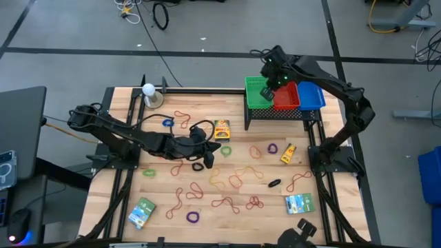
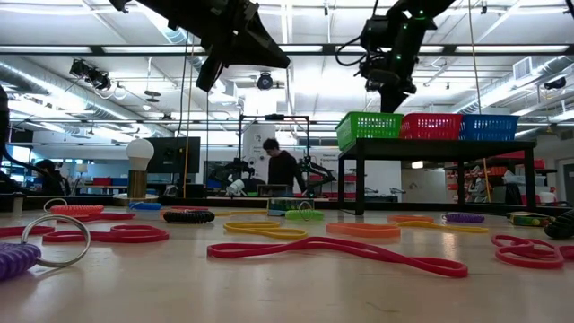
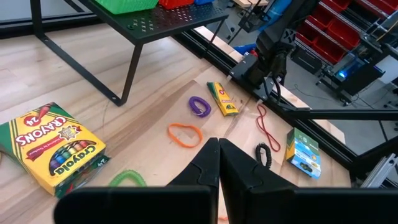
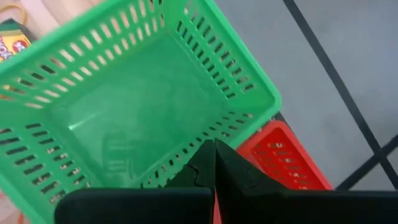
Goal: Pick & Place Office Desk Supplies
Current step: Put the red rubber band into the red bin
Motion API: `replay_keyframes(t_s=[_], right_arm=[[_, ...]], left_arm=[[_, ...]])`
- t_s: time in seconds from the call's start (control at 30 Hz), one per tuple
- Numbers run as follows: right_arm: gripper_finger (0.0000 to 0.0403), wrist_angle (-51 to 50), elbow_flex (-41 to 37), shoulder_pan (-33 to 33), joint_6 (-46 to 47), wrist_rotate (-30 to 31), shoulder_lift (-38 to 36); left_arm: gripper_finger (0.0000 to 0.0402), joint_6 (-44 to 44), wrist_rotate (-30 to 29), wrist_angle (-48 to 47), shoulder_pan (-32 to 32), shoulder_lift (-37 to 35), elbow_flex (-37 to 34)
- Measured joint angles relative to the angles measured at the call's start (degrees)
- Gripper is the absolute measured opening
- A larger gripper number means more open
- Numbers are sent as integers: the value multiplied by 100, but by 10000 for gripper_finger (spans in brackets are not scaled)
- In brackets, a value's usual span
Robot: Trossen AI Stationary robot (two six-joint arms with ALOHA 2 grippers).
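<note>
Left gripper (image 3: 218, 163) was shut, nothing between its fingers, hovering mid-table. Ahead of its jaws lay an orange band (image 3: 185, 134), a purple ring (image 3: 199, 106) and a small yellow packet (image 3: 222, 99); the crayon box (image 3: 50, 145) sat off to one side of them, a green loop (image 3: 127, 180) close by. Right gripper (image 4: 213, 163) was also closed and empty, held over the rim of the green basket (image 4: 130, 106), red basket (image 4: 283, 158) just past its tips. Baskets stood on a black rack (image 1: 279, 112). Remaining bands stayed scattered over the table (image 1: 117, 207).
</note>
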Motion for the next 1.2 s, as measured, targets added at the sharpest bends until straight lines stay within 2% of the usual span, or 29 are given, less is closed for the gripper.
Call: replay_keyframes(t_s=[0.33, 0.5, 0.67, 0.8, 0.93, 1.07, 1.2], right_arm=[[2, 111, -4, -34, 17, 12, -71], [2, 95, -4, 321, -40, -86, -531], [2, 392, -126, 1083, 416, -357, -1148], [2, 1389, -856, 1873, 870, -567, -1736], [2, 2313, -1685, 2673, 1305, -530, -2298], [2, 2808, -2225, 3445, 1622, -50, -2684], [2, 2885, -2548, 4188, 1984, 603, -2876]], left_arm=[[7, 6, -38, -1, 2, -4, -1], [7, 350, -561, 5, -104, -66, -11], [6, 891, -703, -182, -208, -66, -17], [6, 1181, -643, -266, -319, -64, -17], [6, 1218, -467, -227, -501, -59, -33], [5, 1177, -183, 753, -638, -52, -585], [5, 1044, 126, 2163, -711, -46, -1322]])
